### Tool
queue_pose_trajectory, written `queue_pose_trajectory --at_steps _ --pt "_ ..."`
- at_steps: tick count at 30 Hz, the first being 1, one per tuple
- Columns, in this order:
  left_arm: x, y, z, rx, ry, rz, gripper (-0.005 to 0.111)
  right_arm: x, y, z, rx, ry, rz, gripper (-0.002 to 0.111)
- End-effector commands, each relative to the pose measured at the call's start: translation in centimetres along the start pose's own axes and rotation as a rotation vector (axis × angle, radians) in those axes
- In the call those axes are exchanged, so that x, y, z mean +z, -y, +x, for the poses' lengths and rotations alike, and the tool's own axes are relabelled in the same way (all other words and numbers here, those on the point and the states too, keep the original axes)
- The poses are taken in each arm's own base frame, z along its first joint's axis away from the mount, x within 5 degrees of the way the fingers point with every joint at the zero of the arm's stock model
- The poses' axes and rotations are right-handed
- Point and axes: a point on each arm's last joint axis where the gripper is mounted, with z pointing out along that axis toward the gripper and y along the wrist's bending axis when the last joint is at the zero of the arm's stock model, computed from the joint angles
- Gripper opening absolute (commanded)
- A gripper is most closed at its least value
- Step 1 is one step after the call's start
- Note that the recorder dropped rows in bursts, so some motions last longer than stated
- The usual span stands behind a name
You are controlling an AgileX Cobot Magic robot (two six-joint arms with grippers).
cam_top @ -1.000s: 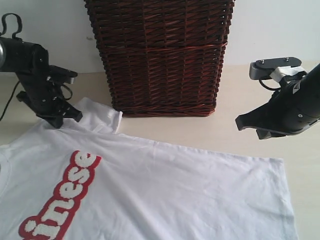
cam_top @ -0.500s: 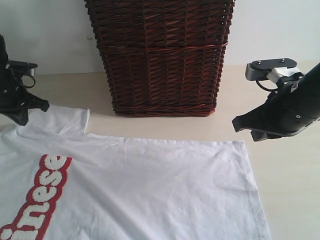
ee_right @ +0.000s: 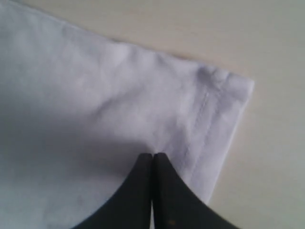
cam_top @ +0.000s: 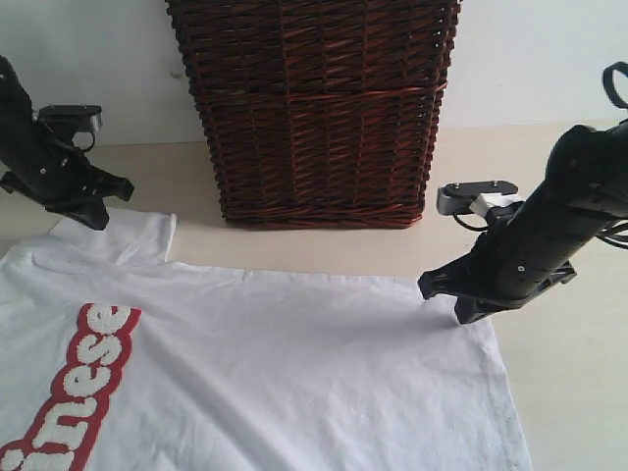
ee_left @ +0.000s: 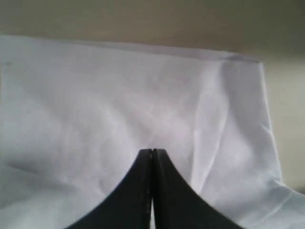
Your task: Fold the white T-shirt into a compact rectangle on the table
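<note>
White T-shirt (cam_top: pixel 294 373) lies spread flat on the table (cam_top: pixel 569 392), red lettering up, its far edge just in front of the wicker basket (cam_top: pixel 314 108). The left gripper (cam_top: pixel 93 218) sits at the sleeve and the right gripper (cam_top: pixel 459 314) at the hem corner. Both have their jaws pressed together, with no cloth visibly pinched. They look to be lining up on that far edge, likely for a first fold.

Soft cloth T-shirt (cam_top: pixel 294 363), woven wicker basket (cam_top: pixel 314 108)
</note>
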Motion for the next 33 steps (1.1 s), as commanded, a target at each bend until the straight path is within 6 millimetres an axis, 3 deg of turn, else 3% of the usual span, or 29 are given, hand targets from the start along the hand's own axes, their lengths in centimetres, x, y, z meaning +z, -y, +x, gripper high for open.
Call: queue_pose_trajectory --at_steps 1,10,20,27,33 --pt "2.2 -0.4 -0.4 0.003 0.038 -0.025 0.000 1.8 0.6 -1.2 -0.026 -0.022 0.020 0.000" --pt "5.8 -3.3 -1.8 0.088 -0.144 -0.197 0.000 2.9 1.8 -3.2 -0.033 -0.055 0.126 0.000" --pt "6.3 -4.2 -6.0 0.096 -0.019 -0.236 0.000 4.7 4.5 -6.5 0.006 -0.060 0.144 0.000" --pt "3.8 -4.0 -8.2 0.145 0.053 -0.238 0.000 4.2 4.5 -9.3 -0.029 0.013 0.145 0.000" --pt "-0.9 -3.0 -9.1 0.142 0.097 -0.210 0.000 -1.4 2.8 -11.1 -0.058 0.187 0.081 0.000"
